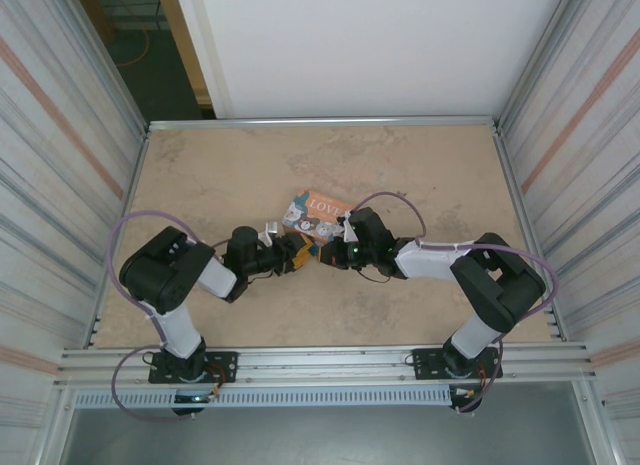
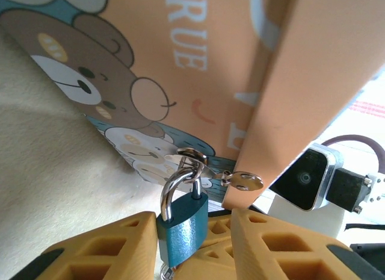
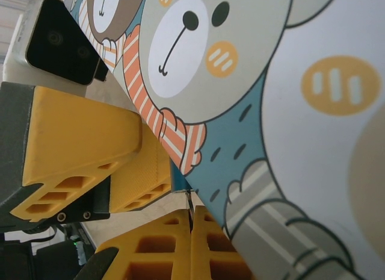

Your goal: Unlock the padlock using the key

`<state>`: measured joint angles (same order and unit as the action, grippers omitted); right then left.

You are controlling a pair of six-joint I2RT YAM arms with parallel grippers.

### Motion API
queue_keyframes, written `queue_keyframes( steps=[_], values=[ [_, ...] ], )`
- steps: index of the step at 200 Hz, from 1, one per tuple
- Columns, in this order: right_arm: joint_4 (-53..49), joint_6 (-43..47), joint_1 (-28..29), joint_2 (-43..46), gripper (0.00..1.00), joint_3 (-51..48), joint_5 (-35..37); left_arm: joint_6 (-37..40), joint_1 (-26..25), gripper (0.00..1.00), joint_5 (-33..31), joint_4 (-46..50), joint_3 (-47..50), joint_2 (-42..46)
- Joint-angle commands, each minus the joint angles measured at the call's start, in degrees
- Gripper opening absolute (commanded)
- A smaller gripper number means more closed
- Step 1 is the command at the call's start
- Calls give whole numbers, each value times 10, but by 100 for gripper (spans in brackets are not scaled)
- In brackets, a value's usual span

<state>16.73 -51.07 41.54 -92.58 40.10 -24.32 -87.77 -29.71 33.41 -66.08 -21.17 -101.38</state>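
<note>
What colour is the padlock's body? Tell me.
Dark teal-blue padlock, clearest in the left wrist view.

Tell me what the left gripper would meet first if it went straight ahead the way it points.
The padlock, whose teal body sits between the open fingers of the left gripper; right behind it, probably, the right gripper's yellow fingers.

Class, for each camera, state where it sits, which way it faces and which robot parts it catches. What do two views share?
Top external: above and behind the bases, looking down at the table; the left arm and right arm show, meeting at the tin.
Left wrist: on the left arm, facing the tin; its yellow jaws flank the padlock.
Right wrist: on the right arm, close to the tin's bear print; its shut jaws show below.
Shared: each wrist view catches the other arm's camera.
</note>
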Motion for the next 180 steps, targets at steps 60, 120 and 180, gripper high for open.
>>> queue_keyframes(
  steps=[60,120,180],
  values=[
    [68,-43,-2,-2,0,11,-32,-18,-12,30,-7,-47,-16,-28],
    [64,-47,-4,11,0,2,-28,-17,-13,15,-32,-53,1,-19],
    [52,-34,-8,51,24,-18,-12,-8,-14,0,-45,-31,8,14]
  ],
)
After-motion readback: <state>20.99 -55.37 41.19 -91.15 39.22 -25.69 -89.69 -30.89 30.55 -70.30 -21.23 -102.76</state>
